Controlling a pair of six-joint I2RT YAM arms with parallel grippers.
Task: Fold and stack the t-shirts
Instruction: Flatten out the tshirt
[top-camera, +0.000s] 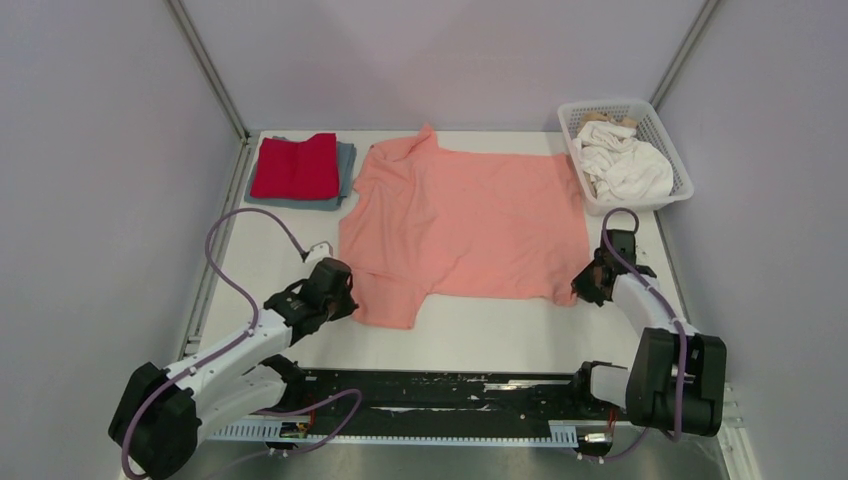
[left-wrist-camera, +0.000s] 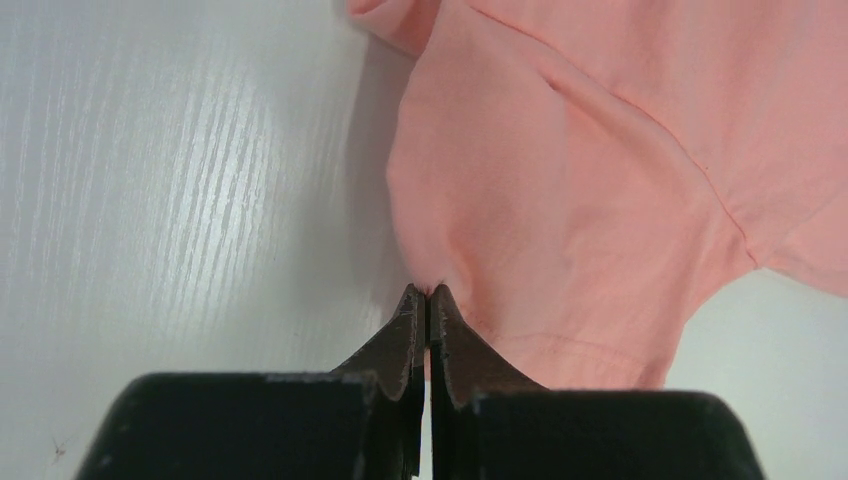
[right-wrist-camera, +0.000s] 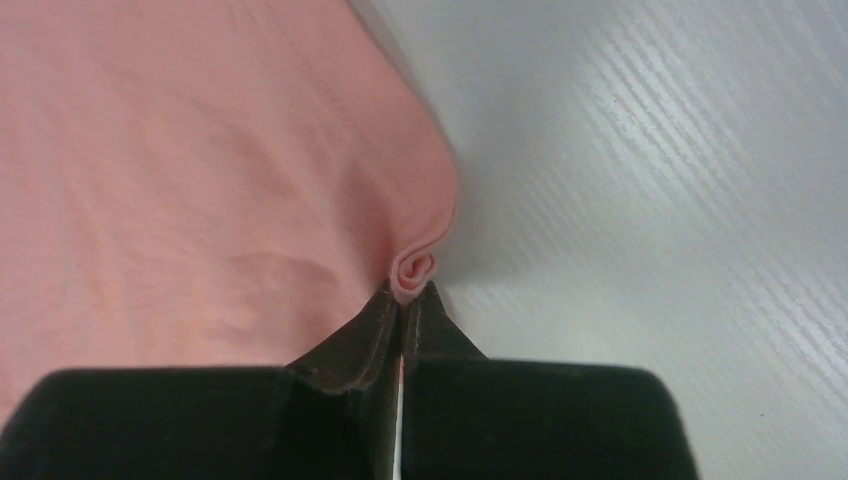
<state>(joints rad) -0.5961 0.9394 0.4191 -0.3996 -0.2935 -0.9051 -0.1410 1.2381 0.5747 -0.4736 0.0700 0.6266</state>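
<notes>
1. A pink t-shirt (top-camera: 465, 225) lies spread flat across the middle of a white desk (top-camera: 480, 335). Its neck faces the left edge and its hem faces the right edge. One sleeve points to the far edge and the other to the near edge.
2. The left pincer (top-camera: 350, 290) sits at the near left part of the shirt, by the near sleeve. In the left wrist view its dark fingers (left-wrist-camera: 400, 340) are pressed together, with a small pinch of pink fabric caught between the tips. The cloth puckers slightly where it is pinched.
3. The right pincer (top-camera: 578, 288) sits at the shirt's near right corner, on the hem. In the right wrist view its fingers (right-wrist-camera: 370, 330) are closed tight on the hem edge. The edge curls into a little roll just past the tips.
4. A folded red t-shirt (top-camera: 295, 165) rests in the far left corner of the desk. It lies on top of a folded grey-blue t-shirt (top-camera: 346, 172), which shows along the red one's right and near sides.
5. A white mesh basket (top-camera: 682, 182) stands in the far right corner, just beside the pink shirt's hem. It holds a bunched heap of white cloth (top-camera: 625, 165).
</notes>
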